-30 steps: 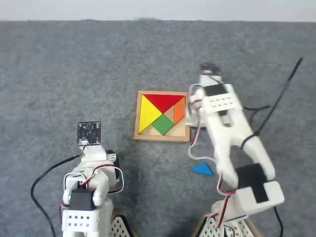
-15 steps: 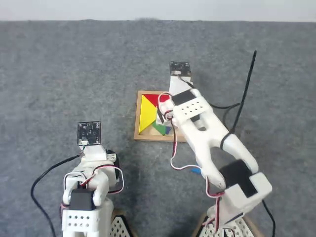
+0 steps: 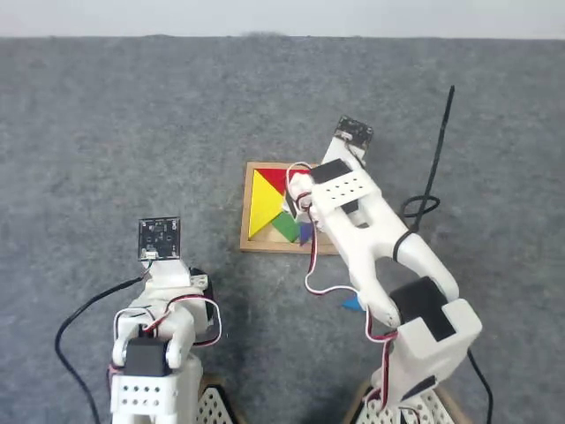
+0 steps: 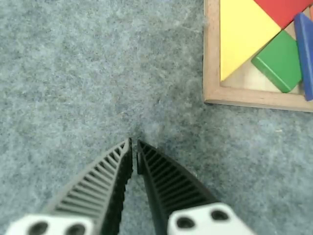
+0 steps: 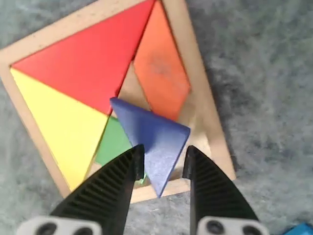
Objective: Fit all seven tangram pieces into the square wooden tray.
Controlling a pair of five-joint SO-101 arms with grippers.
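The right gripper (image 5: 161, 166) pinches a dark blue triangle (image 5: 152, 134) by one corner and holds it over the square wooden tray (image 5: 205, 105). The triangle hangs above the bare wood between the green square (image 5: 113, 144) and the orange parallelogram (image 5: 161, 73). The red triangle (image 5: 93, 54) and yellow triangle (image 5: 58, 127) lie flat in the tray.

The blue triangle overlaps the green square's edge, and the left wrist view shows it tilted rather than level. If it is let go like this, it will likely come to rest propped on the green square instead of dropping into its gap. Pressing it down could push the green or orange piece out of place. The hold on one corner is slim, so the triangle may also twist between the fingers.

A light blue piece (image 3: 353, 303) waits on the grey carpet, partly under the right arm. The left gripper (image 4: 134, 147) rests near the carpet beside the tray, its fingers pressed together on nothing.
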